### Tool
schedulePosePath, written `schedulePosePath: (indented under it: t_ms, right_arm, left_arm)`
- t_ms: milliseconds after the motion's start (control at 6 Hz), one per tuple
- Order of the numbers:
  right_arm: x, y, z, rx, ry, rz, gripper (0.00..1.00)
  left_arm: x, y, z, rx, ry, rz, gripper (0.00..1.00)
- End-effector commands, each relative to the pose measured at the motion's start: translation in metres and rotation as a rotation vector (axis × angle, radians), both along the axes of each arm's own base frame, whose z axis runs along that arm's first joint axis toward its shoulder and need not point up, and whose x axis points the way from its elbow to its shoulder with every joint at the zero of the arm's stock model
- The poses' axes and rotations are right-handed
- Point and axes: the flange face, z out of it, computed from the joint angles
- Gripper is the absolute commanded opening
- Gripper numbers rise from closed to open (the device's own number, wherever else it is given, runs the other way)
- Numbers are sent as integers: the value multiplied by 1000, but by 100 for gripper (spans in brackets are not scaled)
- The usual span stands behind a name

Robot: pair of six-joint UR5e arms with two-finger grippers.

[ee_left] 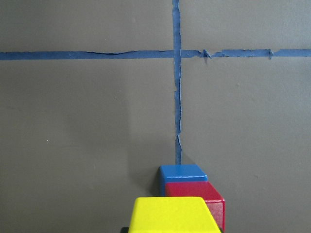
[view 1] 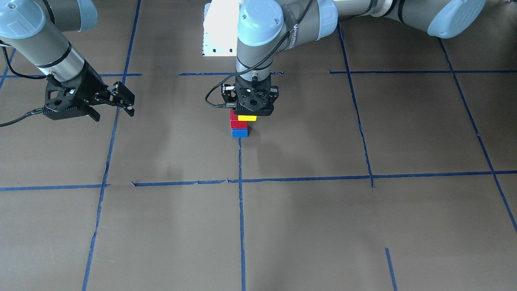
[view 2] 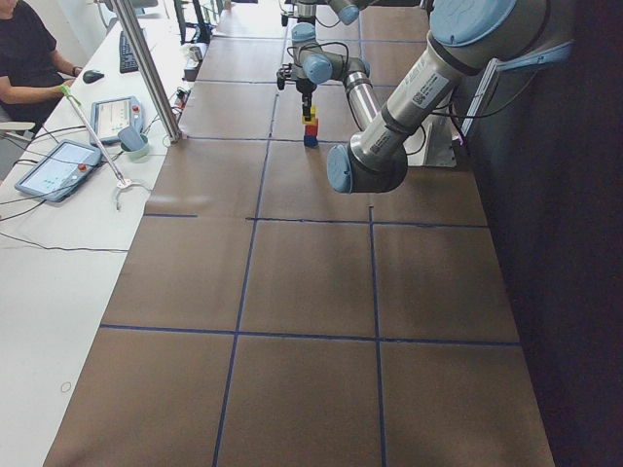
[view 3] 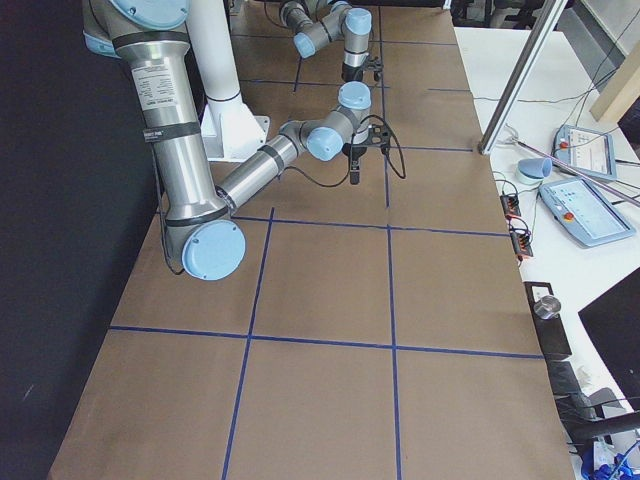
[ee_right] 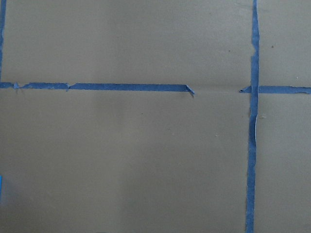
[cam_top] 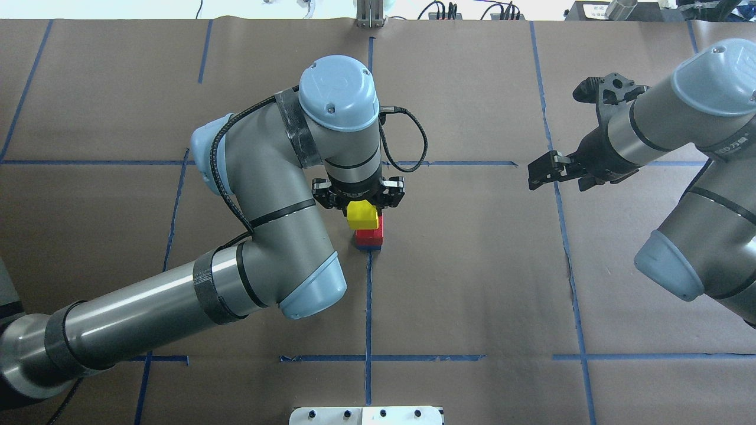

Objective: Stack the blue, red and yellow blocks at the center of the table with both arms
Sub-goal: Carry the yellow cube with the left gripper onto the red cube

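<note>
A blue block [view 1: 239,132] sits on the table's center tape line with a red block [view 1: 233,118] stacked on it. My left gripper [view 1: 247,114] points straight down and is shut on a yellow block [view 1: 247,118], held just over the red block and shifted slightly to one side. In the overhead view the yellow block [cam_top: 362,216] covers part of the red block [cam_top: 373,235] and the blue block [cam_top: 369,247]. The left wrist view shows yellow [ee_left: 170,213], red [ee_left: 197,191] and blue [ee_left: 182,172]. My right gripper [cam_top: 558,134] is open and empty, raised off to the side.
Blue tape lines [view 1: 240,202] divide the brown table into squares. The robot's white base plate [view 1: 220,28] lies behind the stack. An operator [view 2: 24,58] sits at a side desk with tablets [view 2: 58,167] beyond the table's edge.
</note>
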Motion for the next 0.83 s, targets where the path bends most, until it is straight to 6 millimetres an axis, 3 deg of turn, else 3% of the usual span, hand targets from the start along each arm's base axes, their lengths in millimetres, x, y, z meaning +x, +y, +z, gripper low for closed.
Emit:
schedulePosePath:
  t_ms: [0,500,667]
  right_arm:
    - [0,0,0,1,0,0,100]
    - [-1,0,1,-2,2,-1,100]
    - [-1,1,1,-1,2,-2,100]
  left_arm:
    - [6,5,1,-4,-6,-5,0]
    - [8,8,-2,-18,-9,-37,0]
    - [17,18,-1,-6,-16,-32,0]
